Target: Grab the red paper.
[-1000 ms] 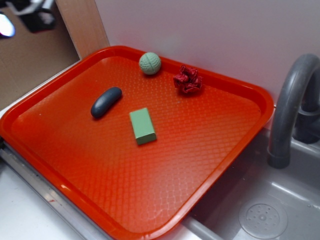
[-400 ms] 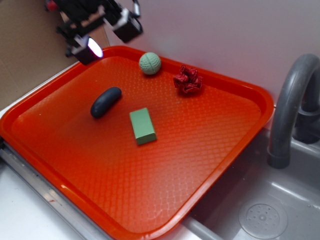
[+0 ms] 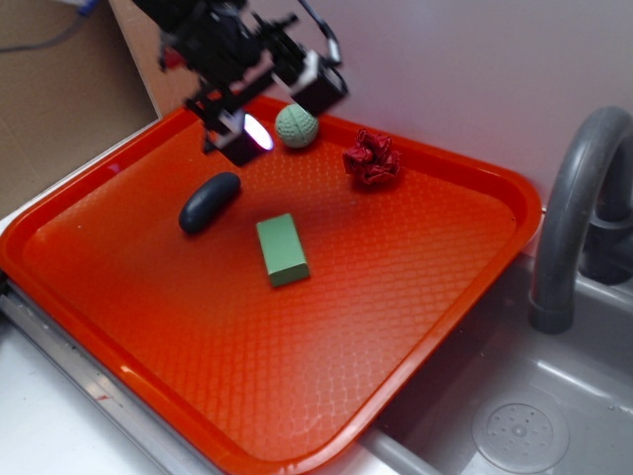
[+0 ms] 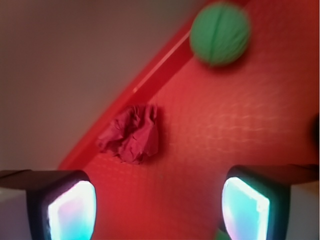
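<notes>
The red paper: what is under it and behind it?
The red paper lies on the orange tray. Behind it is the tray's rim, then the white wall. The tray surface beneath it is covered.

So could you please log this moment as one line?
phase: approach | gripper: open, empty, above tray | target: red paper, untouched near far rim, beside green ball

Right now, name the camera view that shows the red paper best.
The exterior view: the red paper is sharp, its ruffled folds clear near the tray's far rim. The wrist view shows it blurred, ahead of the open gripper.
</notes>
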Available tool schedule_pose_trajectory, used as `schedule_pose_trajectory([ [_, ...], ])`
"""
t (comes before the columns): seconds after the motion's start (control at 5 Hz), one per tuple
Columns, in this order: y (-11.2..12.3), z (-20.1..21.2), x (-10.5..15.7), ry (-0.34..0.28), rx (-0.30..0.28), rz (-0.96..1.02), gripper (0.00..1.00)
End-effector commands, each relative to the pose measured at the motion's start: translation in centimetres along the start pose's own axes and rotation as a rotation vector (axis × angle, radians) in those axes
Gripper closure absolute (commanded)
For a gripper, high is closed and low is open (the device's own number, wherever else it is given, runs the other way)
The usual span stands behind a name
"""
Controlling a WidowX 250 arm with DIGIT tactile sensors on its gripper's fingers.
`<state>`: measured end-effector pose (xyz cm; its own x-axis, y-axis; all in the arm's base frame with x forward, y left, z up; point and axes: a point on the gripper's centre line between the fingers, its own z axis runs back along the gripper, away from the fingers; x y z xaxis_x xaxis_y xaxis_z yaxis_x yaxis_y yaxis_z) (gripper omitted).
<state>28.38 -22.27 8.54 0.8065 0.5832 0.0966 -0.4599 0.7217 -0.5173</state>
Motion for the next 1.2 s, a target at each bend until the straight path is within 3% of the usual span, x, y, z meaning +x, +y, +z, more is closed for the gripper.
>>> schedule_pose_trajectory([
  [0.0,-3.7,-1.7,1.8,0.008,-0.112,0.002,0.0],
  [0.2,-4.0,-2.7,2.3,-0.016,-0.068,-0.023,0.0],
  [0.6,-3.2,-4.0,4.0,-0.016,-0.069,0.013,0.0],
  [0.8,-3.1,-4.5,4.4,-0.045,-0.011,-0.011,1.0],
  [1.0,-3.1,-4.7,4.2,-0.054,0.035,-0.041,1.0],
])
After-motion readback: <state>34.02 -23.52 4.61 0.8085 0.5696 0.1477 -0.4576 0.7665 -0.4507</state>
